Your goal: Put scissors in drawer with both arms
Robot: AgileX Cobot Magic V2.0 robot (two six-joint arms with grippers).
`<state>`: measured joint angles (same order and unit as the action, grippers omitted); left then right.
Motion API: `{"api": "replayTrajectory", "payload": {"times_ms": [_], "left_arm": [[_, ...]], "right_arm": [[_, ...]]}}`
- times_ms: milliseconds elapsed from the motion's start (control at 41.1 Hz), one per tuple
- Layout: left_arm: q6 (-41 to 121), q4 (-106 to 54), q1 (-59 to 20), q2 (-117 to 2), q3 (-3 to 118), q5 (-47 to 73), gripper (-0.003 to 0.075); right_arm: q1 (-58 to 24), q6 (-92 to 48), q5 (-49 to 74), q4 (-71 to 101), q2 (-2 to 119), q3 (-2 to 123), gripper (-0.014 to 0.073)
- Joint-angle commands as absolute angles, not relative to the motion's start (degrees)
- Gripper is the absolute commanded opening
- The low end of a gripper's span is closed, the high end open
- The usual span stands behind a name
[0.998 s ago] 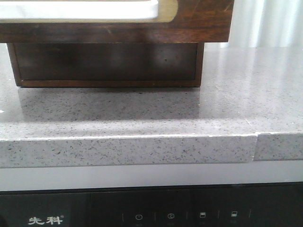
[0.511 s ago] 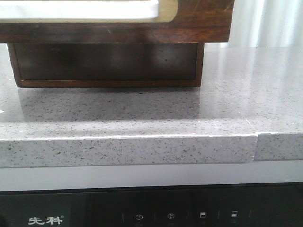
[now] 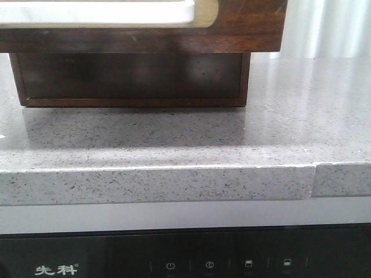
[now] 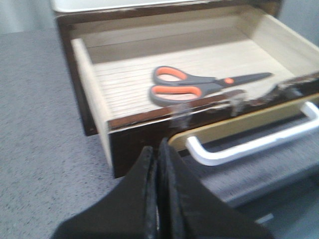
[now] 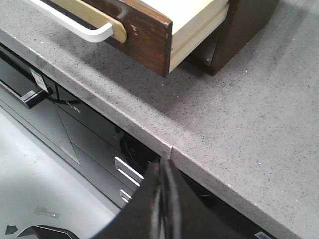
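- The scissors [image 4: 199,85] lie flat on the pale slatted floor inside the drawer [image 4: 144,118], near its front wall, with the orange-lined loops toward one side wall and the grey blades pointing toward the other
- The drawer is pulled out of its dark brown cabinet [image 4: 75,74]; its scratched front wall stands between the scissors and the white handle [image 4: 259,142], which is mounted across the cream-rimmed window on the outer face
- In the left wrist view the left gripper [image 4: 157,149] hangs just outside the drawer front, beside the handle, fingers pressed together with nothing between them
- In the right wrist view the right gripper [image 5: 162,167] sits off the drawer's corner, over the edge of the speckled grey countertop [image 5: 239,114], fingers likewise closed and empty
- The front view shows the drawer front [image 3: 243,29] overhanging the cabinet body on the countertop, with a dark appliance panel [image 3: 191,260] beneath the counter edge
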<state>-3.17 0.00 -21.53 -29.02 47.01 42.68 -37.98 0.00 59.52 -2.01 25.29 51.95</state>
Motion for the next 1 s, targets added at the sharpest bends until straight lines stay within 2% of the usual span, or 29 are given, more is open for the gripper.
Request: {"api": "replayTrajectory", "payload": {"times_ms": [0,316,511,754,974], "left_arm": [[-3.21,-2.89,-17.32,-25.90,42.15,32.52,-0.0020],[-3.21,-1.27,-8.88,-10.27,17.37,9.22,-0.0020],[-3.21,-1.15,-4.29,-2.43,5.84,1.66,-0.0020],[-3.21,-1.15,-1.15,1.28,-1.16,-1.76,-0.0020],[-3.21,-0.50,-0.85,1.28,-1.68,-2.96,-0.0020]], "right_arm": [[-37.71,-0.31,55.36,-3.00,25.76,53.18,-0.0067],[-37.71,-0.31,55.36,-3.00,25.76,53.18,-0.0067],[-37.71,-0.31,55.36,-3.00,25.76,53.18,-0.0067],[-37.71,-0.31,55.42,-3.00,25.76,53.18,-0.0067],[-37.71,-0.31,55.49,-3.00,25.76,53.18,-0.0067]]}}
